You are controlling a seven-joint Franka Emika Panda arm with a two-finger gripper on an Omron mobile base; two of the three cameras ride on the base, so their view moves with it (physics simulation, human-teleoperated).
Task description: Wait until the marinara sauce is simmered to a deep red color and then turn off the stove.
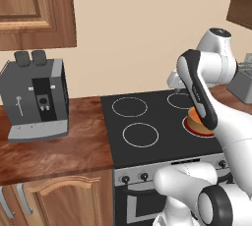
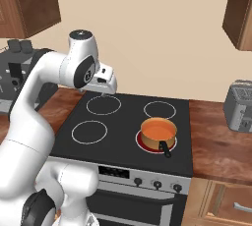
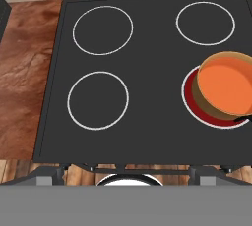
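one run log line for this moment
sauce: orange, in saucepan | burner: glowing red | gripper: open, above stove

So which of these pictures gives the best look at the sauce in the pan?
The hand view: it looks almost straight down on the marinara sauce, showing most of its orange surface in the saucepan. The right base view shows it whole but smaller and slanted. In the left base view the arm hides most of it.

Grey coffee machine (image 1: 37,99) and toaster (image 2: 240,105) sit on wooden counter (image 1: 54,154).
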